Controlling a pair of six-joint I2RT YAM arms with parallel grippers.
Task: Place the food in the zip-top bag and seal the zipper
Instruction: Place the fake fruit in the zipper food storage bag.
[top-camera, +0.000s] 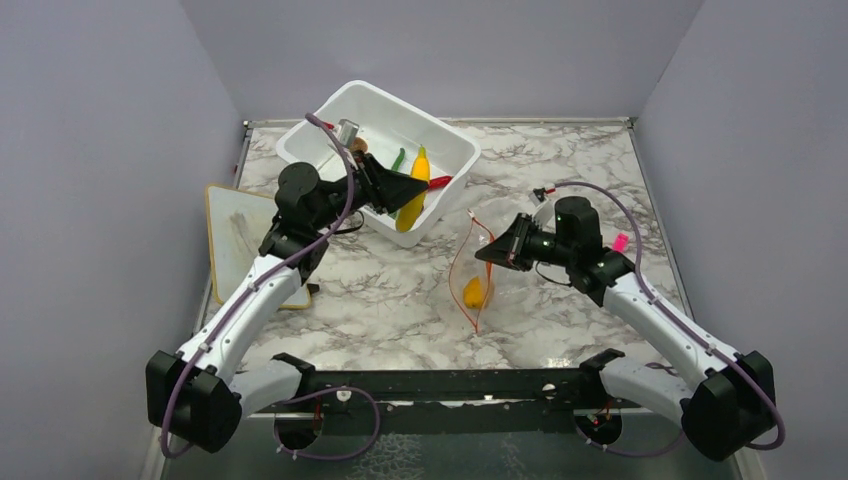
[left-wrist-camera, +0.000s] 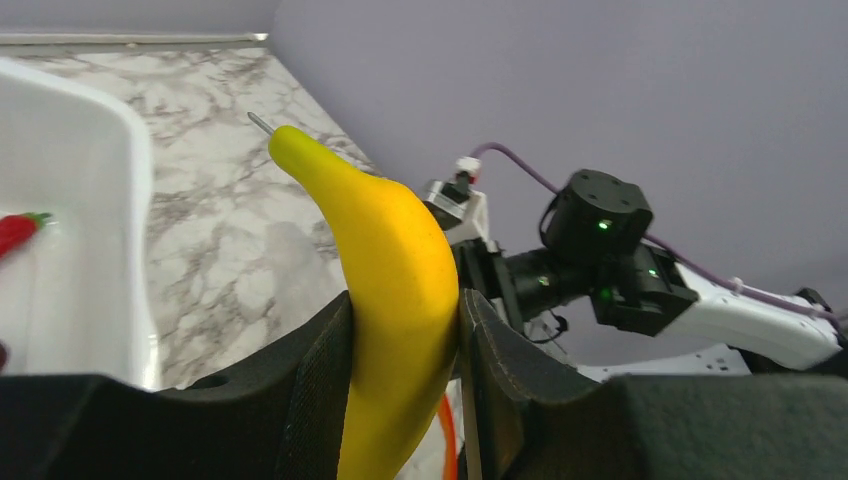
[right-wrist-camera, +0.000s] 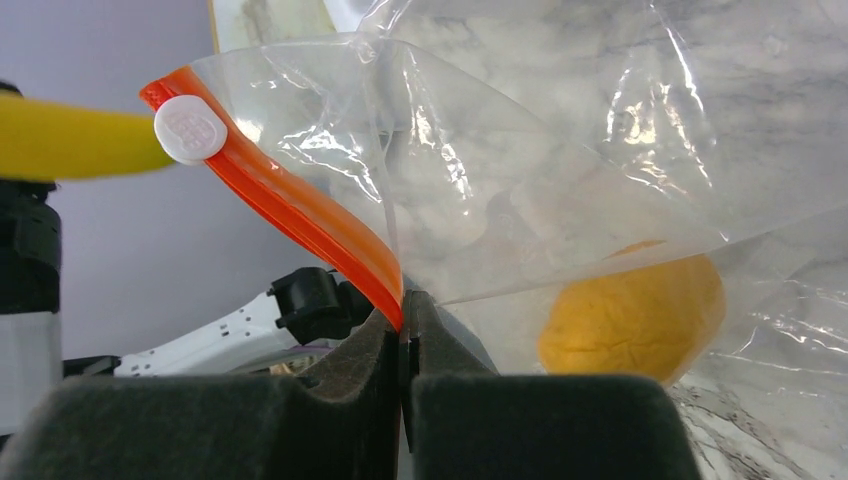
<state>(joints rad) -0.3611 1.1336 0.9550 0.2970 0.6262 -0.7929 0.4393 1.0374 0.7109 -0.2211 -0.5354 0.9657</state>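
My left gripper (top-camera: 398, 190) is shut on the yellow banana (top-camera: 414, 192) and holds it above the near right side of the white tub (top-camera: 330, 118). In the left wrist view the banana (left-wrist-camera: 400, 270) stands between both fingers (left-wrist-camera: 325, 380). My right gripper (top-camera: 492, 251) is shut on the orange-red zipper (right-wrist-camera: 300, 220) of the clear zip-top bag (top-camera: 500, 300) and lifts its open mouth. The white slider (right-wrist-camera: 190, 130) sits at the strip's end. An orange fruit (right-wrist-camera: 635, 315) lies inside the bag (right-wrist-camera: 540, 130). A green pod (top-camera: 398, 158) and a red chili (top-camera: 440, 182) lie in the tub.
A white board (top-camera: 240, 245) lies at the table's left edge. Grey walls stand on three sides. A brownish item (top-camera: 358, 146) sits in the tub behind the left arm. The marble table (top-camera: 560, 170) lies between the arms.
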